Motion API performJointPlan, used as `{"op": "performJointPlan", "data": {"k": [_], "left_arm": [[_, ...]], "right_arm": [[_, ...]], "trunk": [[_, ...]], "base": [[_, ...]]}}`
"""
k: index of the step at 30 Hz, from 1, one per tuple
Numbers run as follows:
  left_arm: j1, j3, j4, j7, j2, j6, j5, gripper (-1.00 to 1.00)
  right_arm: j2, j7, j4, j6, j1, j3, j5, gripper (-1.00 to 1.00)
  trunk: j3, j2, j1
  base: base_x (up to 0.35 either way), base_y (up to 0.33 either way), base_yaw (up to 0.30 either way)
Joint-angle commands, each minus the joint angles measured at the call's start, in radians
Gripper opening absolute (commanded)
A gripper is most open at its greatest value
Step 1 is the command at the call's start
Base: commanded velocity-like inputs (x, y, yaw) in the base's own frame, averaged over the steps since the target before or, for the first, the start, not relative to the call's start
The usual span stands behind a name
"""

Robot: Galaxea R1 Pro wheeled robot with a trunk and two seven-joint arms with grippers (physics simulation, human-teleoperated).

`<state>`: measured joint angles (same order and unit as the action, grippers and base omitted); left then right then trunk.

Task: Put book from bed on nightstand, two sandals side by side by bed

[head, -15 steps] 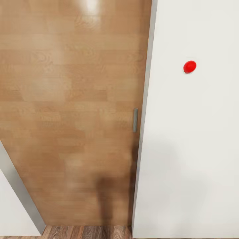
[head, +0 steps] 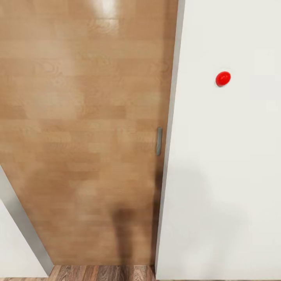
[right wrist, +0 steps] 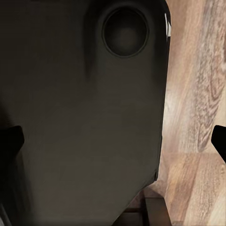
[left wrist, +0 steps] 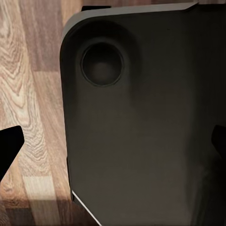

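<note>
Nothing has moved since half a second ago: the head view matches the earlier picture, with door, wall and button in the same places.

That view faces a glossy light brown wooden door with a plank-like grain and a bright glare patch near its upper edge. A slim grey vertical handle sits near the door's right edge. Just beside it runs a narrow grey door frame strip, and right of that a plain white wall carries a small round red button. At the lower left, a slanted grey edge borders another white surface. A soft dark shadow lies on the lower part of the door. Along the bottom, a thin strip of darker brown wood-plank floor shows.

The left wrist view looks down at a large dark grey rounded panel of the robot's own body, with a circular recess in it, above pale wood-grain flooring. The left gripper has its black fingertips at opposite edges of the picture, spread wide with nothing between them.

The right wrist view shows a similar dark panel with a circular recess beside wood flooring. The right gripper likewise has its fingertips far apart, empty.

The book, bed, nightstand and sandals are out of sight from here.
</note>
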<state>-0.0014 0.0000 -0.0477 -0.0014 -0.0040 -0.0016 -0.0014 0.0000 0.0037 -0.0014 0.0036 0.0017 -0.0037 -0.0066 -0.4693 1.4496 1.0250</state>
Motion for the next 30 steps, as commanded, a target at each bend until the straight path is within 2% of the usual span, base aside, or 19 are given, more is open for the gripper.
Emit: {"op": "performJointPlan", "data": {"k": [1,10,23,30], "left_arm": [[0.0,0.0,-0.001,0.0,0.0,-0.002,0.0,1.0],[0.0,0.0,-0.002,0.0,0.001,-0.004,-0.001,1.0],[0.0,0.001,-0.003,0.0,0.001,-0.05,-0.002,1.0],[0.0,0.0,-0.006,0.0,0.0,-0.103,0.0,1.0]], "right_arm": [[0.0,0.0,0.0,0.001,0.0,0.0,-0.001,1.0],[0.0,0.001,0.0,0.001,0.0,-0.002,-0.001,1.0],[0.0,0.001,0.0,0.001,0.0,-0.002,-0.001,1.0],[0.0,0.001,0.0,0.001,0.0,-0.002,-0.001,1.0]], "trunk": [[-0.001,0.0,0.0],[-0.001,0.0,0.0],[-0.001,0.0,0.0],[-0.001,0.0,0.0]], "base": [[0.0,0.0,-0.115],[0.0,0.0,-0.239],[0.0,0.0,-0.282],[0.0,0.0,-0.283]]}}
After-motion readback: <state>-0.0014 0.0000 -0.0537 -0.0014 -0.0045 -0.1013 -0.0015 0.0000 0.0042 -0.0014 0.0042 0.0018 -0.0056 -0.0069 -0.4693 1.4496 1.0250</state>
